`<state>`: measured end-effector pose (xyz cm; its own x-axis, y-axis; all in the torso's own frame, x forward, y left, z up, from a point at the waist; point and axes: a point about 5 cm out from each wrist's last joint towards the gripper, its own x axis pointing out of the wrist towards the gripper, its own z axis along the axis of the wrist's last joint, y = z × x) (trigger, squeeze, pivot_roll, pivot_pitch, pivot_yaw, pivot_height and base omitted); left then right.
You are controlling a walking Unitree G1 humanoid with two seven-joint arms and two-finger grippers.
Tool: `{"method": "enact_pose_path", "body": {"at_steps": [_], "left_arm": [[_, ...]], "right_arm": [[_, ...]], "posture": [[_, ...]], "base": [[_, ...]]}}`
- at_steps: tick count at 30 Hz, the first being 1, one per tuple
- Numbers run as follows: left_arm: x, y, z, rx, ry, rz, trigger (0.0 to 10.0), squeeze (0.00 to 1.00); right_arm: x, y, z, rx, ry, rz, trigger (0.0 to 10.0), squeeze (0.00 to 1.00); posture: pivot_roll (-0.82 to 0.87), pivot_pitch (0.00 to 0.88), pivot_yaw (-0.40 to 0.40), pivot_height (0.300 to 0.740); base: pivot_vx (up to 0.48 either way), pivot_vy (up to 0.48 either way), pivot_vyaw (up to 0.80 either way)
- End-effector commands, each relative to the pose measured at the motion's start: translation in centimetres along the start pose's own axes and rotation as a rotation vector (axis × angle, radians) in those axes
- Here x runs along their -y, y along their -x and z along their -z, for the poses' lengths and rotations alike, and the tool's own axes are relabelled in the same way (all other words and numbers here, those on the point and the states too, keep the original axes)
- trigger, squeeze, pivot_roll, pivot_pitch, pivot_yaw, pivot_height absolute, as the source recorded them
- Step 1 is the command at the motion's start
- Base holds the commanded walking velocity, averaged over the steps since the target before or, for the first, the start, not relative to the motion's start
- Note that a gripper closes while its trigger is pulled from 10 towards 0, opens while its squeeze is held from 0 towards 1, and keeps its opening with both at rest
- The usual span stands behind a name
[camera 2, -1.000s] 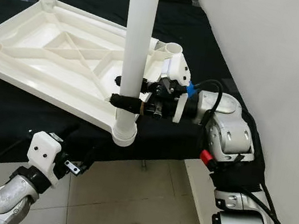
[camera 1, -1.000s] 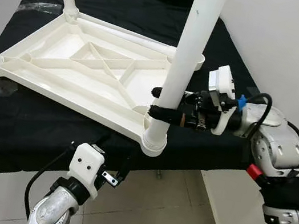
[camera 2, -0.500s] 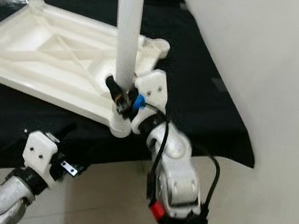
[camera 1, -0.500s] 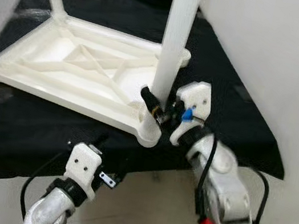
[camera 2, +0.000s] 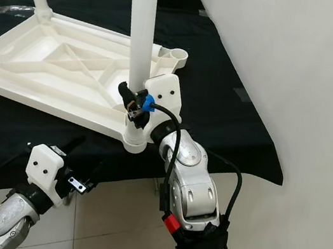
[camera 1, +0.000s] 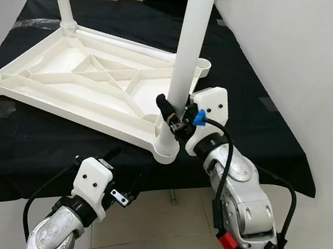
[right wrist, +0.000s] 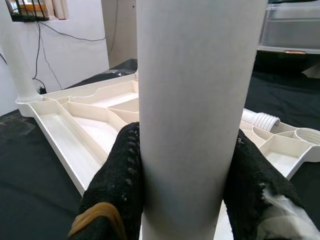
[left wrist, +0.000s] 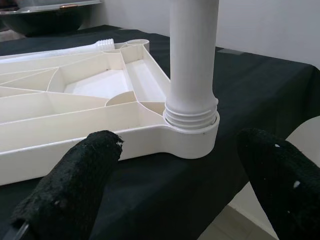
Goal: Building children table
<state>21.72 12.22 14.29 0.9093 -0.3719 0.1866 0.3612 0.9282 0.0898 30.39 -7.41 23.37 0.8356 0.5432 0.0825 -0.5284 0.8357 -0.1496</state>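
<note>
Looks like a room in someone's home: tiled floor (camera 1: pixel 155 226), plain white wall (camera 1: pixel 295 50), a table under a black cloth (camera 1: pixel 249 132), cords running down the wall.

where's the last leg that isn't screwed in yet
The loose leg lies flat inside the upturned tabletop, along its far edge, its threaded end beside the empty corner socket, behind the upright leg that the right hand grips.
</note>
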Motion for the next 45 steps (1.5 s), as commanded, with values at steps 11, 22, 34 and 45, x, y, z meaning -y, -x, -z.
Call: {"method": "enact_pose_path", "body": {"at_steps": [11, 22, 34, 45], "left_arm": [[-0.1, -0.2, 0.6, -0.026, 0.007, 0.001, 10.0, 0.0], [0.0, 0.0, 0.7, -0.033, 0.007, 0.001, 10.0, 0.0], [0.3, 0.3, 0.9, -0.037, 0.014, -0.006, 10.0, 0.0], [0.2, 0.8, 1.1, -0.047, 0.011, -0.02, 10.0, 0.0]], "right_arm": [[1.8, -0.7, -0.5, 0.05, 0.05, -0.438, 10.0, 1.0], [2.7, -0.6, -1.9, 0.059, 0.073, -0.747, 0.0, 0.0], [4.2, 0.4, -0.3, 0.037, -0.003, -0.737, 0.0, 0.0], [1.1, 2.1, 4.0, -0.075, 0.085, 0.113, 0.0, 0.0]], "posture": [[-0.06, 0.24, 0.003, 0.74], [-0.04, 0.236, 0.0, 0.74], [-0.03, 0.21, -0.018, 0.74], [-0.03, 0.203, -0.028, 0.74]], "base": [[0.0, 0.0, 0.0], [0.0, 0.0, 0.0], [0.0, 0.0, 0.0], [0.0, 0.0, 0.0]]}}
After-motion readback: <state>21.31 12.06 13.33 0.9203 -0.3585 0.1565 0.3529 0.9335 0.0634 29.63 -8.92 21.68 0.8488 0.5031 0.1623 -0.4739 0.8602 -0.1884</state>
